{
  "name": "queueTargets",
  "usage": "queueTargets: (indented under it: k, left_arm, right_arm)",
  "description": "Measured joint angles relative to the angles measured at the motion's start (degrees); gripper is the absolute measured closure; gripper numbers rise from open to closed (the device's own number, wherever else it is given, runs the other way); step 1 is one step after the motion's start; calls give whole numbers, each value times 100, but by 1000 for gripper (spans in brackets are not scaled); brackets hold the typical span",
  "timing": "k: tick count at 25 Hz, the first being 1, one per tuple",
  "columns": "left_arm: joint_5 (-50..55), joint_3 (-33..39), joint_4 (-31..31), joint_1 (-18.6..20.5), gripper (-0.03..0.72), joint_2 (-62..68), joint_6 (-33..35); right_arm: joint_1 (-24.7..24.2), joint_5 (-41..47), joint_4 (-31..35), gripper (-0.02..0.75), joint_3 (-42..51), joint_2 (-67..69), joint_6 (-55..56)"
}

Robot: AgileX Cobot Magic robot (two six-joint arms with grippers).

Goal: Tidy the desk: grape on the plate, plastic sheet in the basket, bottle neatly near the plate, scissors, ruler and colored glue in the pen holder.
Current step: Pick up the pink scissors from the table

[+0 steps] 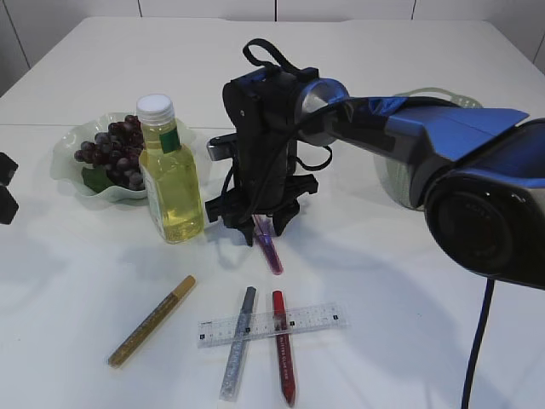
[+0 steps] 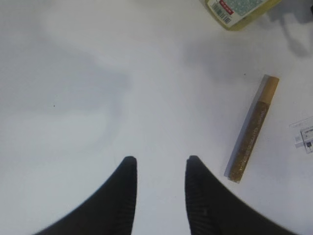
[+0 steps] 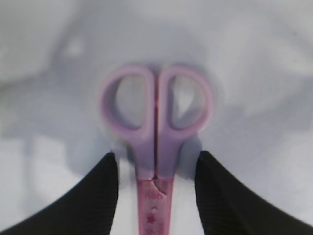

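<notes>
Scissors (image 3: pixel 156 127) between open pincer (image 3: pixel 156 169) fingers

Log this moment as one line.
right gripper: open, straddling scissors | left gripper: open, idle | grapes: on plate

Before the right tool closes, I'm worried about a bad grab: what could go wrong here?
1. The right tool straddles the scissors just below the handles; its pads look apart from them, so closing off-centre might twist them.
2. The bottle stands close beside the arm; a swing could topple it.
</notes>
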Motion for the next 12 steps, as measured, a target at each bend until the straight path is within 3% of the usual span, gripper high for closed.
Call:
queueTargets:
  k: [8,12]
  left_arm:
    - [0,0,0,0,445,0,0]
    - [0,0,0,0,446,0,0]
  right_arm:
    - [0,-10,0,518,-10,0,-216]
    - [0,-10,0,542,-10,8,-251]
